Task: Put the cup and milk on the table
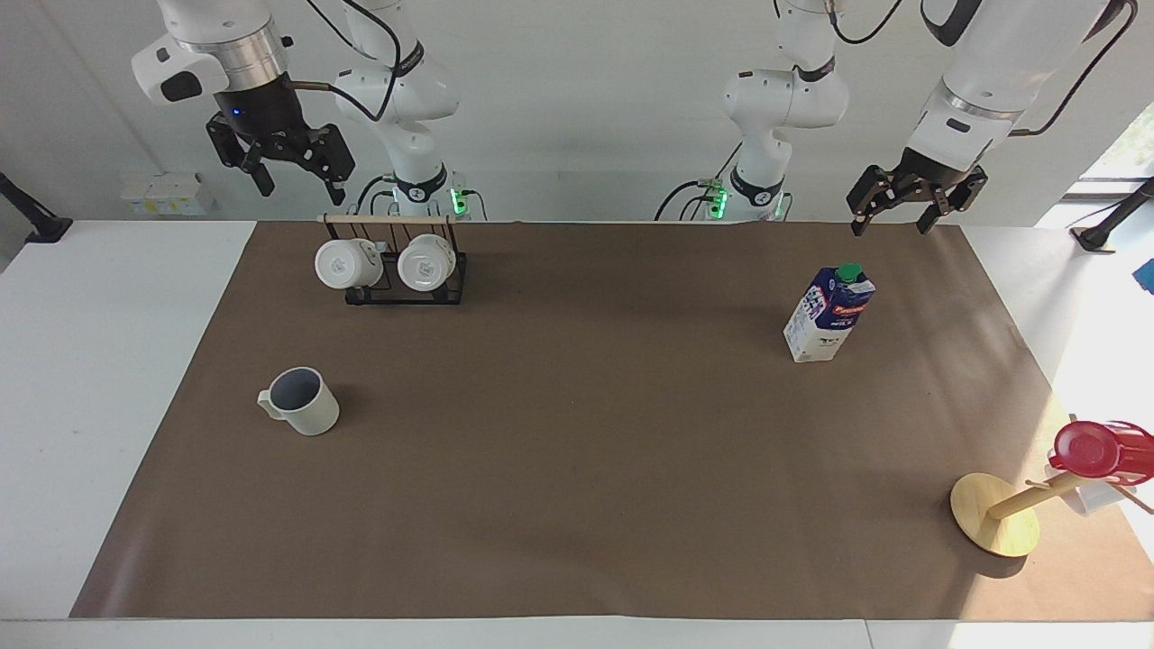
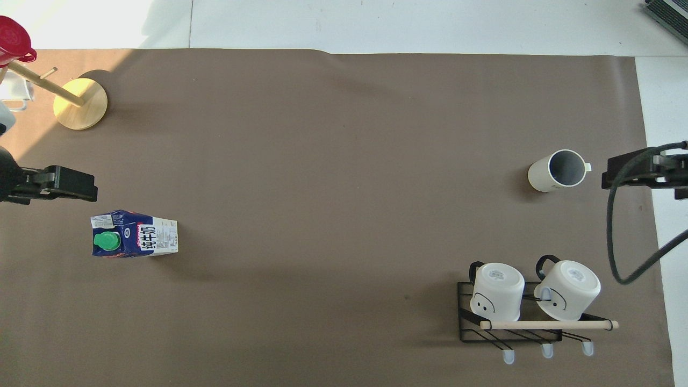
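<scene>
Cup (image 1: 305, 402) and milk (image 1: 828, 315) were already set on the tabletop (image 1: 108, 379), both grippers' jaws raised, released, empty.

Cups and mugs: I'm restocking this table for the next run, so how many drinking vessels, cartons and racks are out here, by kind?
Smooth white cup: 1
White mugs on the black rack: 2
Red cup on the wooden stand: 1
Pale mug hanging beside it, partly hidden: 1
Milk carton: 1
Racks and stands: 2
Total: 8
</scene>
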Tool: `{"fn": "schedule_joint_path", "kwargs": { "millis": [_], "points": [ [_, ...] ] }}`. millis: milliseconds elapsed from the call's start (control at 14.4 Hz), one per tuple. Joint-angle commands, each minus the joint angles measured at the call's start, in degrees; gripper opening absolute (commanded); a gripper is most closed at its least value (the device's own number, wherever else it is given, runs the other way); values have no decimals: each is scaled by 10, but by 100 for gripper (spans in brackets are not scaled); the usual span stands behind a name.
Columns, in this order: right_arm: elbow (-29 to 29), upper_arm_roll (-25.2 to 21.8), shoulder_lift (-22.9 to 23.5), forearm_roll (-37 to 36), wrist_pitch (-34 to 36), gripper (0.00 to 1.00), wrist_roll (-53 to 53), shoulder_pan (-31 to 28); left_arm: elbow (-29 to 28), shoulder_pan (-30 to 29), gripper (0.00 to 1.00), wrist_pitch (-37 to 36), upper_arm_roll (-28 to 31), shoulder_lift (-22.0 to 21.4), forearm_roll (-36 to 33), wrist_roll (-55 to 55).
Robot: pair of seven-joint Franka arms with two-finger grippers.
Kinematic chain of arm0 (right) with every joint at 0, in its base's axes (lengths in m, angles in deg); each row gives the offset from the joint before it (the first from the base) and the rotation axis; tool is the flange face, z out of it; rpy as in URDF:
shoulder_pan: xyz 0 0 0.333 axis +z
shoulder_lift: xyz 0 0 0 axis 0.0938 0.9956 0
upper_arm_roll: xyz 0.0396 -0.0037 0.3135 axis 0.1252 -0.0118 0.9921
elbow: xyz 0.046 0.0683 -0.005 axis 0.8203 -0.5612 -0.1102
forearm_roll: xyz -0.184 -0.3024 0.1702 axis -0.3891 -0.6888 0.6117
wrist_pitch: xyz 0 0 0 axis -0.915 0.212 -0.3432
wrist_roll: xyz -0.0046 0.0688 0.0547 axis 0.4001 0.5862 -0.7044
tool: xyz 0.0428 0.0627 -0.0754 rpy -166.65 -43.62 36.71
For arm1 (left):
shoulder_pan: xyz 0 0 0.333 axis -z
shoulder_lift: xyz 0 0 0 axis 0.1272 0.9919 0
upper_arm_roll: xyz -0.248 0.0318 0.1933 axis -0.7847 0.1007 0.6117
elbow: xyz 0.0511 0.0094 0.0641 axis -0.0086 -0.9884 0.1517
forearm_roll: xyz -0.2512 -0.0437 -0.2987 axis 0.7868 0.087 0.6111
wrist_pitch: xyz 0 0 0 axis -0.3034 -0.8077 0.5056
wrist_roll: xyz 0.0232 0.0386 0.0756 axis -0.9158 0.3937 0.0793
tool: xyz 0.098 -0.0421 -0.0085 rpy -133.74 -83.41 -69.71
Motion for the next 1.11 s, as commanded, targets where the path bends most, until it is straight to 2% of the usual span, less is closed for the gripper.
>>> {"fn": "schedule_joint_path", "kwargs": {
  "millis": [0, 1042],
  "points": [
    [-11, 1, -11, 10, 4, 100, -14, -6, 10, 4, 100, -15, 4, -1, 6, 1],
    [-12, 0, -11, 10, 4, 100, -14, -6, 10, -13, 100, -14, 11, 0, 6, 5]
  ]
}}
